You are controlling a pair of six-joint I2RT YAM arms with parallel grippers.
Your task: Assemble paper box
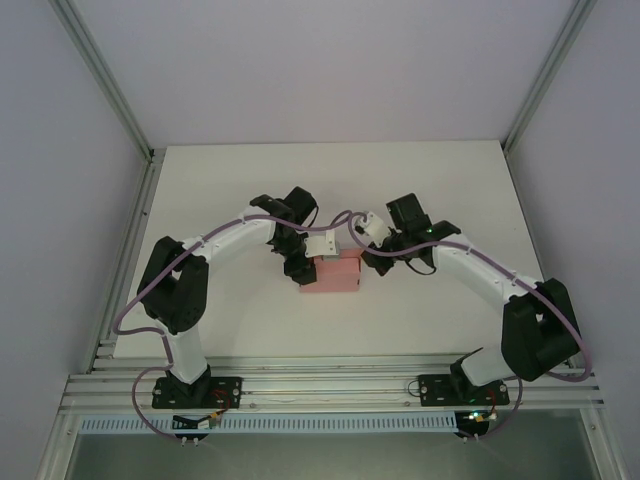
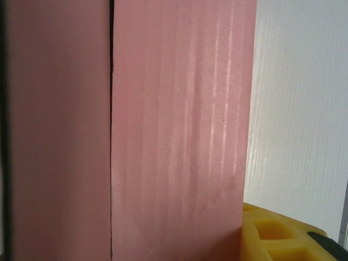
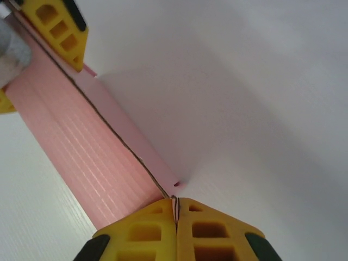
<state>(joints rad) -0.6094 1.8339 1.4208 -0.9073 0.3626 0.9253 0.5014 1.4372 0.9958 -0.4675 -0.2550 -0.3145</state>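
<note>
The pink paper box (image 1: 336, 274) lies mid-table between both grippers. In the right wrist view it is a long ribbed pink panel (image 3: 81, 144) with a thin edge running down to my right gripper (image 3: 175, 209), whose yellow fingers are pinched shut on that edge. My left gripper (image 1: 306, 262) holds the box's other end; its yellow fingers (image 3: 57, 24) show on either side of the paper. In the left wrist view the pink paper (image 2: 179, 136) covers most of the frame, with a dark seam down it and one yellow finger (image 2: 280, 234) at the bottom right; the other finger is hidden.
The white table (image 1: 240, 180) is framed by aluminium rails (image 1: 130, 250) on the left and at the near edge, with grey walls behind. Both arm bases (image 1: 195, 390) are bolted at the near edge.
</note>
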